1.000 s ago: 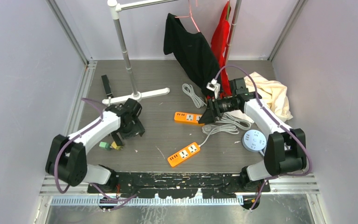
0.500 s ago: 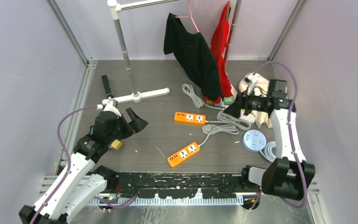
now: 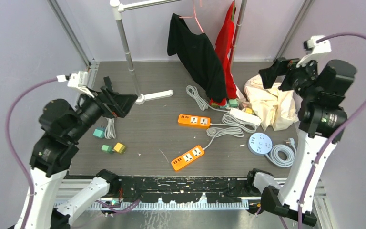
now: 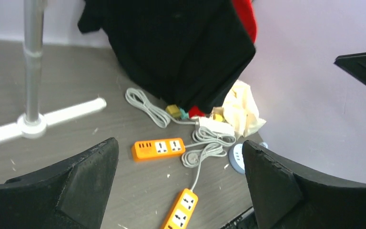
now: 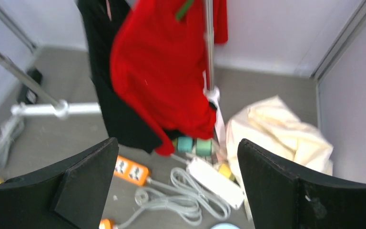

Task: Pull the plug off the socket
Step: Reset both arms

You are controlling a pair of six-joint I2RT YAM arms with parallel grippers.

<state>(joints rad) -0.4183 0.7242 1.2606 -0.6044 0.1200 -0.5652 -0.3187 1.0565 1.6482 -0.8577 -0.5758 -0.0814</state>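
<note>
**Left gripper and right gripper high over the table, both released, plug lying free**

Top view of a grey table walled in pale lilac. My left gripper hangs in the air over the left side. Its jaws are spread wide and nothing is between them. My right gripper hangs over the far right corner, above a heap of cream cloth, spread just as wide and also empty. Both wrist views show two dark fingers far apart at the lower corners, with only the table and clothes beyond.

Near the middle of the table lies the far orange strip, flat, with its sockets facing up and none filled. The round grey plug lies on the table just beside that strip's right end, on the near side, apart from the sockets. Its grey cord loops to the right and runs back to the near orange strip, which lies at a slant closer to my bases.

A white strip lies right of the loops. Nearer and further right sits a round blue-white socket hub, with a coiled grey cable beside it.

At the far edge, a black shirt and a red garment hang from a rack. Its left pole stands on a white foot.

Small coloured blocks lie at the near left.
</note>
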